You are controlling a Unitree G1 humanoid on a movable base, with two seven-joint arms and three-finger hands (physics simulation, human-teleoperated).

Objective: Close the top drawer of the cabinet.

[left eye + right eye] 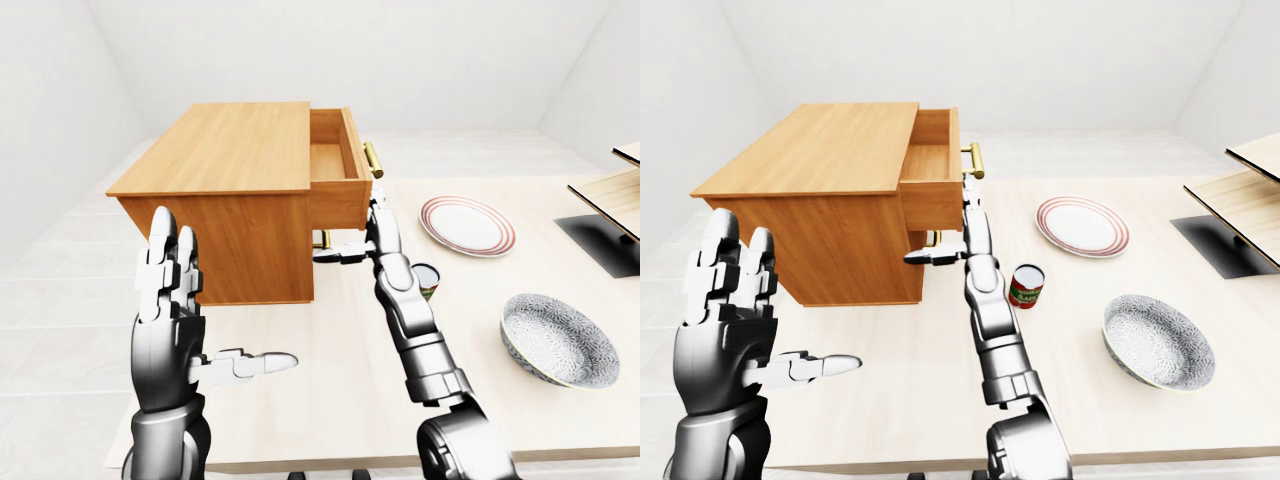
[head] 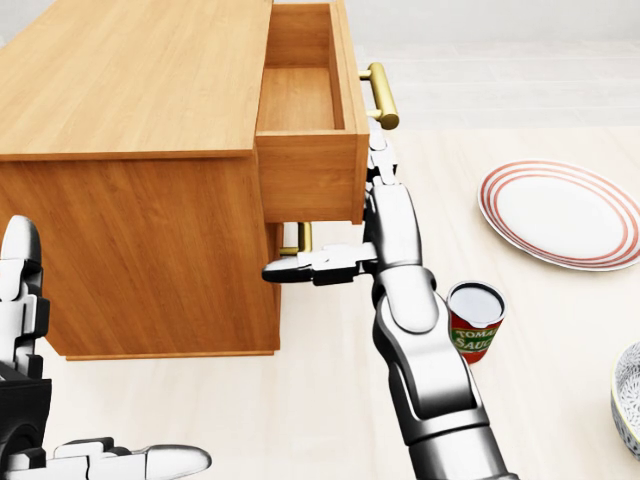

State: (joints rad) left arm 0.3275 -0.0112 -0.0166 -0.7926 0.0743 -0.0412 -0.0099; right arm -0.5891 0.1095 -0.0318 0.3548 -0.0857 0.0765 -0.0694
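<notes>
The right hand [image 2: 385,215] lies flat, fingers straight, against the top drawer [image 2: 305,100] front below its brass handle [image 2: 381,95]. The drawer stands partly out of the cabinet [image 2: 130,150]. At seven o'clock in the left-eye view, the left hand [image 1: 175,310] is raised and spread.

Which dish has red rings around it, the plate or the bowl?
The flat plate, farther up the table, has red rings round its rim. The bowl, lower right in the right-eye view, is deeper with a grey speckled pattern.

bright, even, diffuse light fills all three rendered views, apparently from overhead. soft shadows sit under the cabinet [image 1: 220,190] and beside the can [image 2: 474,320]. white walls nearly wash out. edges stay crisp, with no blur; the eye views stretch slightly toward their corners.
</notes>
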